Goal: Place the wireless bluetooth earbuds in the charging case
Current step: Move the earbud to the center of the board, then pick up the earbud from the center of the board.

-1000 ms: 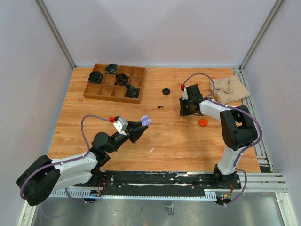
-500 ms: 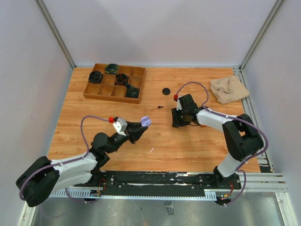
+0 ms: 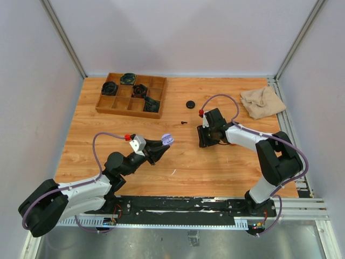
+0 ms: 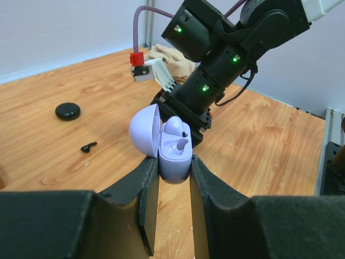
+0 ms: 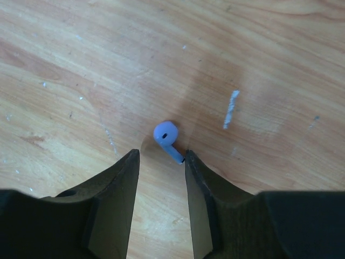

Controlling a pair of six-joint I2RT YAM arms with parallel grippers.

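Note:
My left gripper (image 4: 174, 162) is shut on an open lavender charging case (image 4: 175, 151) and holds it above the table, also in the top view (image 3: 166, 140). One lavender earbud (image 4: 173, 126) sits in the case; the slot beside it is empty. My right gripper (image 5: 160, 156) is open and low over the table, with a second lavender earbud (image 5: 168, 138) lying just beyond the fingertips, its stem touching the right fingertip (image 5: 191, 162). In the top view the right gripper (image 3: 204, 137) hides that earbud. A black earbud (image 3: 184, 122) lies loose on the table.
A closed black round case (image 3: 190, 104) lies behind the black earbud. A wooden compartment tray (image 3: 110, 104) with dark items stands at the back left. A beige cloth (image 3: 262, 102) lies at the back right. White walls enclose the table.
My right gripper has moved left and down towards the table centre, now covering the lavender earbud; the orange case seen earlier is now hidden by the arm. The left arm has not moved.

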